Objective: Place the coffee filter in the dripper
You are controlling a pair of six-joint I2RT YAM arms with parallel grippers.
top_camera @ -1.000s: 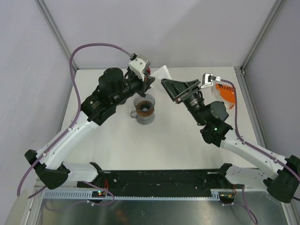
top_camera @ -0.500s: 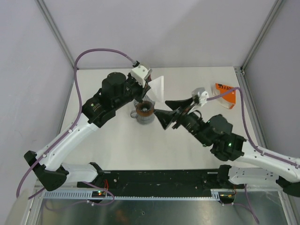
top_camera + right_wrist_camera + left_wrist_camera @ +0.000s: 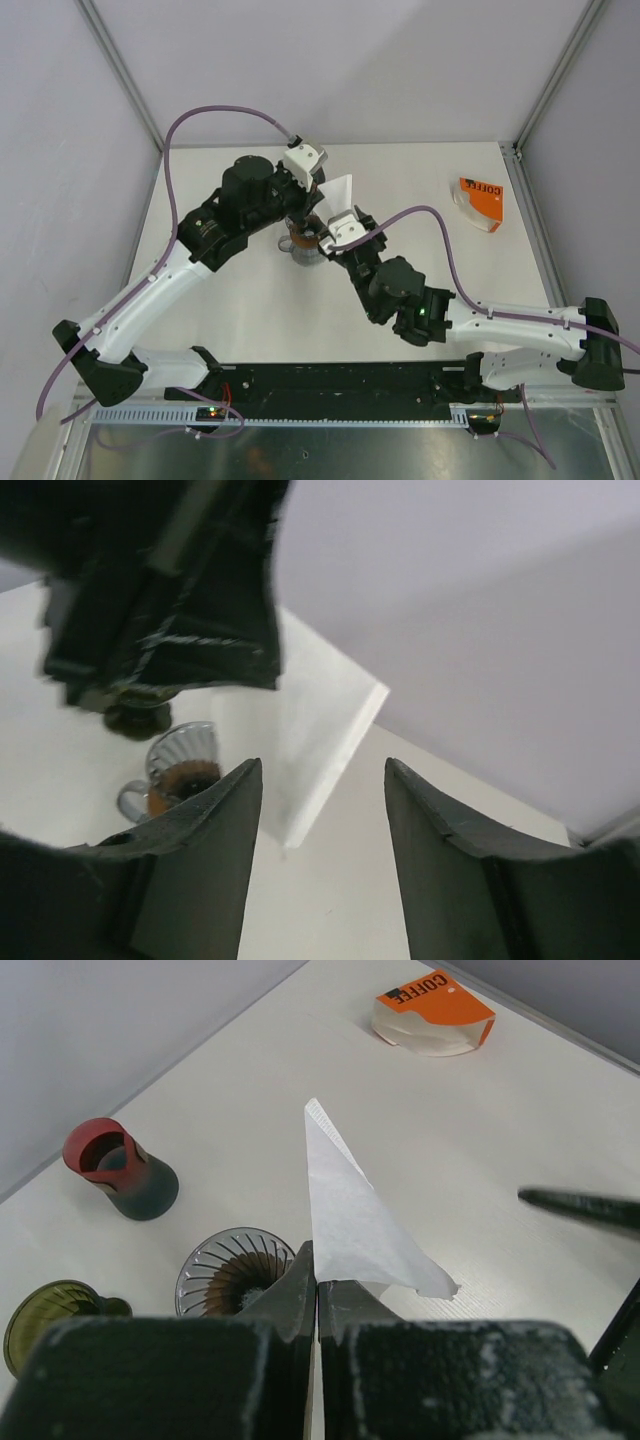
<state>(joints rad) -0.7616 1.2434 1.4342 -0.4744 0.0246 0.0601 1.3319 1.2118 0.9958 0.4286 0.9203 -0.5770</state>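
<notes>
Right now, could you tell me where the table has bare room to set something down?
Bare table lies between the filter and the coffee pack, and near-left, between the dripper and the near edge. Crowded around the dripper: the left gripper holds the filter there, the right gripper hangs close, and a red cup stands beside it.

- An orange packet marked "COFFEE" (image 3: 480,203) is seen lying at the far right of the white desk (image 3: 250,300).
- A red-rimmed dark cup (image 3: 122,1168) and an olive glass (image 3: 50,1312) are seen standing apart.
</notes>
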